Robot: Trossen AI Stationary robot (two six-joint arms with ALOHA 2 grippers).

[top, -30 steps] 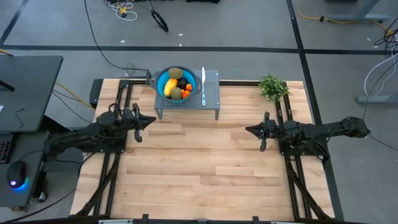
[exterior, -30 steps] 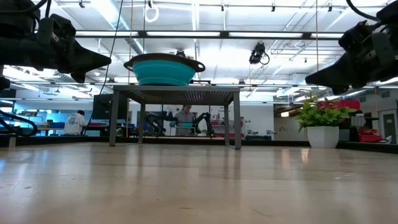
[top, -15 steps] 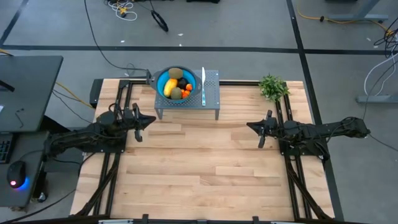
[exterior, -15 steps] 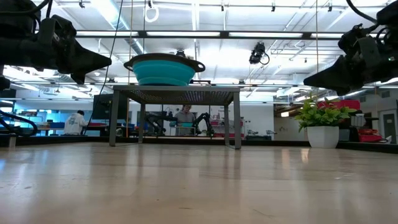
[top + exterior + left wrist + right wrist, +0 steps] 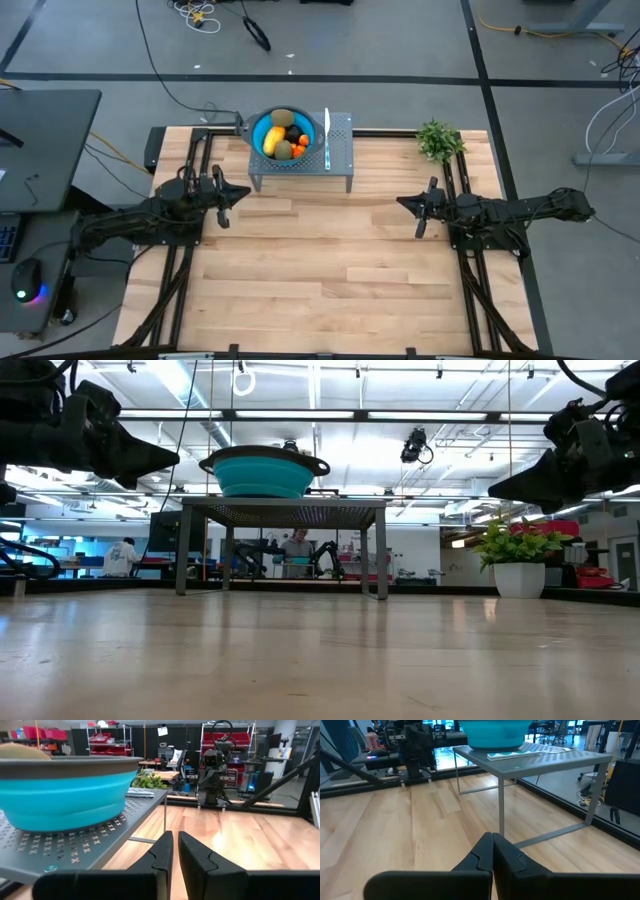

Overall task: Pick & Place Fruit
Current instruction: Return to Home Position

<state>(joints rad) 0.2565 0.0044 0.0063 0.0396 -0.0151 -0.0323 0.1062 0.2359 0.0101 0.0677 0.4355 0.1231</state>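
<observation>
**Fruit all in bowl; both arms drawn back, empty**

Fruit (image 5: 281,135): yellow, olive-brown, dark and orange pieces lie together in the blue bowl (image 5: 254,133). The bowl stands on the gray shelf (image 5: 341,140) at the middle of the counter's (image 5: 330,260) far edge, with the knife (image 5: 326,140) just beside it. Plant (image 5: 437,140): far right corner. Left claw (image 5: 243,192): raised toward the left edge, fingers closed to a thin slit, gripping nothing. Right claw (image 5: 402,206): raised toward the right edge, fingers pressed together, gripping nothing. Only the right claw is well apart from the shelf. Risk, as judged: the bowl sits at the shelf's left end, so a left-arm swing toward the far edge could jolt the shelf. That could tip the bowl, spill fruit or slide the knife off.
</observation>
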